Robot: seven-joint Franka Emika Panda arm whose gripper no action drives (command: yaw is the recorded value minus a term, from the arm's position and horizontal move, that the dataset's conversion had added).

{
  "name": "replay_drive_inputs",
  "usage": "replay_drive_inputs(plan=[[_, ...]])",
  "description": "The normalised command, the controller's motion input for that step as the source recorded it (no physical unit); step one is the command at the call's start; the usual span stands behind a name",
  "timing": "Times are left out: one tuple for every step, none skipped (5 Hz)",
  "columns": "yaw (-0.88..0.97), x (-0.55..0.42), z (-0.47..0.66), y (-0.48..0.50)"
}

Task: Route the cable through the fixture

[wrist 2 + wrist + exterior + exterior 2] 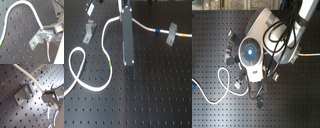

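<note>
One cable point(94, 89), white, lay looped on the perforated table point(154, 105) in the first exterior view, passing a grey fixture point(170, 35). In the second exterior view the arm point(259, 42) hid only the middle of it. In the first wrist view it ran beside a bracket point(23, 94). In the second wrist view the gripper point(44, 29) pinched the cable.

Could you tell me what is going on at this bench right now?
A single Panda arm is working on routing the white cable through metal clip fixtures bolted to a black perforated board. In the first exterior view the cable loops at the left and already passes the right clip. In the first wrist view it crosses a grey bracket. The jaws hold it.
</note>
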Motion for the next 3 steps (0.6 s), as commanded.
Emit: replay_drive_inputs(plan=[[0.21, 0.047, 0.01, -0.253], [0.17, 0.032, 0.02, -0.268], [0.16, 0.018, 0.11, -0.268]])
